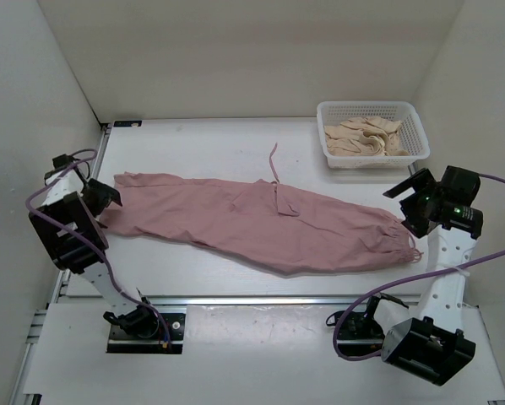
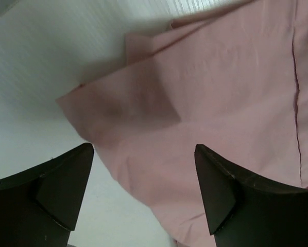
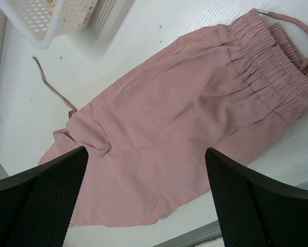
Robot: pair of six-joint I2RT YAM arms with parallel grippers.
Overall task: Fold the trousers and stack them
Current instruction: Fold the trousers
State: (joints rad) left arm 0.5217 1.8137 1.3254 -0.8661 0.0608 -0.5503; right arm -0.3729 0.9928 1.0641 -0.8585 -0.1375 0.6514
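Top external view: trousers, one pair, lying flat and slanted across the table, one end by each of my grippers. Left gripper and right gripper: jaws wide, holding nothing. Hazards: pinching only one layer at the left corner; loose drawstring trailing out of a fold. Unclear: left end partly hidden behind my left gripper from above; gathered end cut off in the right wrist view.
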